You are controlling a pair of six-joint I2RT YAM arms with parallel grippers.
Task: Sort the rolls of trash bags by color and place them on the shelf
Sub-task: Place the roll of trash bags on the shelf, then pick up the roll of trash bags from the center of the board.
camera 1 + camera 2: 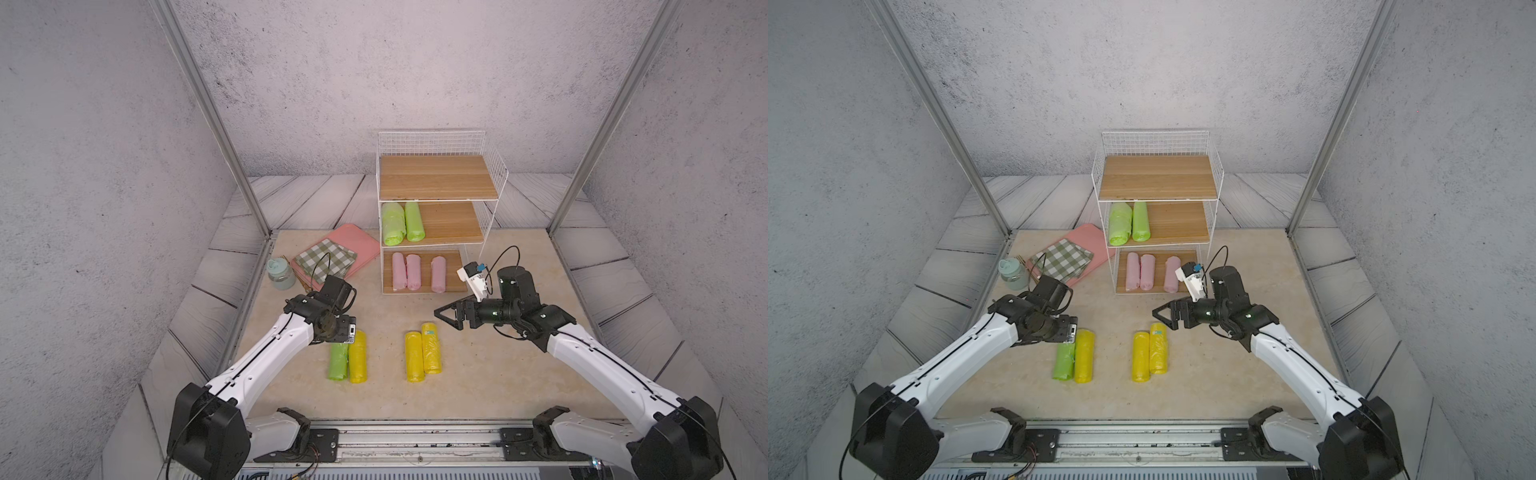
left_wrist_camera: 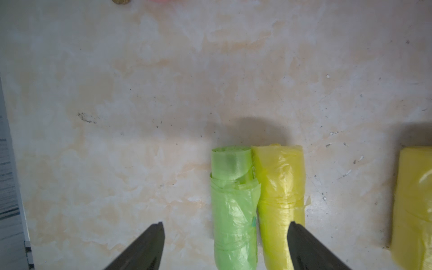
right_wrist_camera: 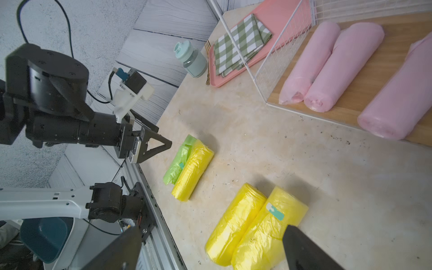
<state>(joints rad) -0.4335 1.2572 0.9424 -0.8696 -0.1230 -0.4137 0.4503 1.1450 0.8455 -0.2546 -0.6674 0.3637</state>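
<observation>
The shelf stands at the back. Its middle board holds two green rolls; the bottom board holds three pink rolls. On the table a green roll lies against a yellow roll. Two more yellow rolls lie side by side to the right. My left gripper points down, open, above the far end of the green and yellow pair. My right gripper is open and empty, level, just beyond the two yellow rolls.
A pink tray with a green-white checkered cloth lies left of the shelf. A pale teal bottle stands at the table's left edge. A metal rail runs along the front, and slanted metal posts flank the table.
</observation>
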